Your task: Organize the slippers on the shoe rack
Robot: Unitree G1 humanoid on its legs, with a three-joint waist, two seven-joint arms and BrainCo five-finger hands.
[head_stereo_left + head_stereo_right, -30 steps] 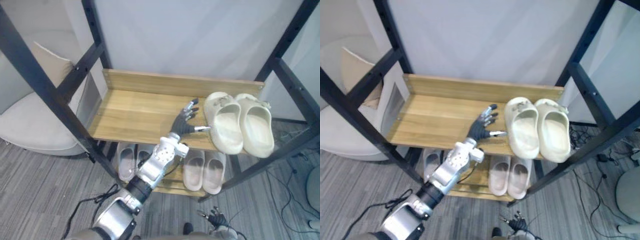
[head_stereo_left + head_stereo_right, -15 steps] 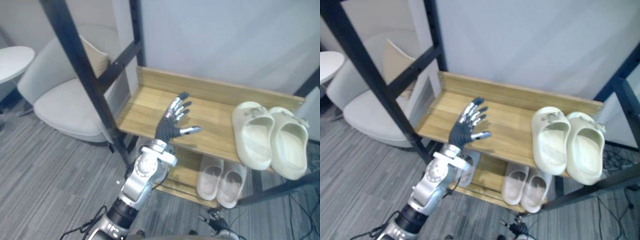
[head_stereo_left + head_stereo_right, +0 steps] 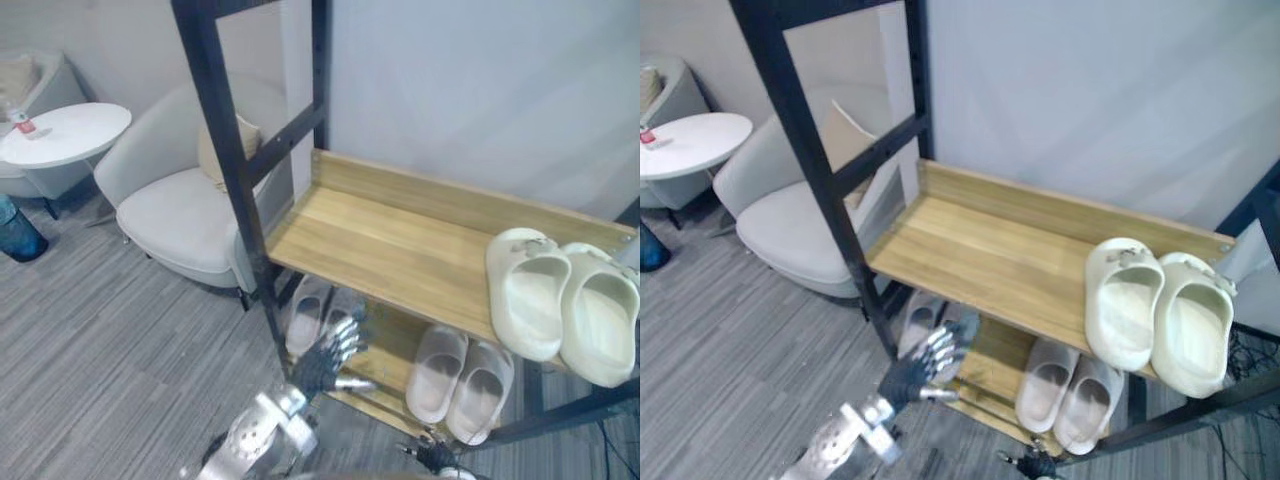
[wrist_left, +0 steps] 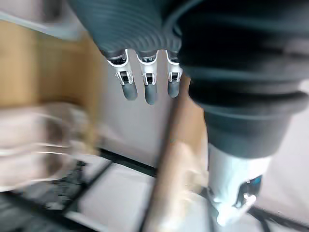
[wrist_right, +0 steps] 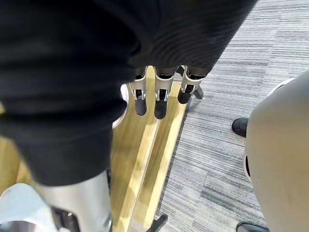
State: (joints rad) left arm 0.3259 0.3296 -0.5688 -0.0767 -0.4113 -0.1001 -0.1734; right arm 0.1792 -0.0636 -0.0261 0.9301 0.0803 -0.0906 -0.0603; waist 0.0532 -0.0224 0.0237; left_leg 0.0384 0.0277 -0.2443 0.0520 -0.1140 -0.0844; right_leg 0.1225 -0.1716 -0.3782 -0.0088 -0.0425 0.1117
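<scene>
Silver, dark-tipped fingers (image 3: 345,335) of the left hand (image 3: 318,368) stand straight and spread, thumb out to the side, holding nothing. The hand hangs low before the shoe rack (image 3: 215,120), a black metal frame with two wooden boards. It is at the front of the lower shelf (image 3: 392,350), just by a pale pair of slippers (image 3: 305,312) at that shelf's left end; whether it touches them cannot be told. A second pale pair (image 3: 460,378) lies side by side at the right end of the same shelf.

On the upper shelf (image 3: 390,235) a cream pair (image 3: 560,310) sits at the far right end, the two slippers touching along their sides.

The right hand (image 5: 157,99) hangs low with its fingers straight and spread, empty, above a wooden board edge and the grey carpet (image 3: 110,330).

Left of the rack stands a light armchair (image 3: 180,210). Beyond it is a round white table (image 3: 70,135) bearing a small thing with a red label (image 3: 22,122), its print too small to read.
</scene>
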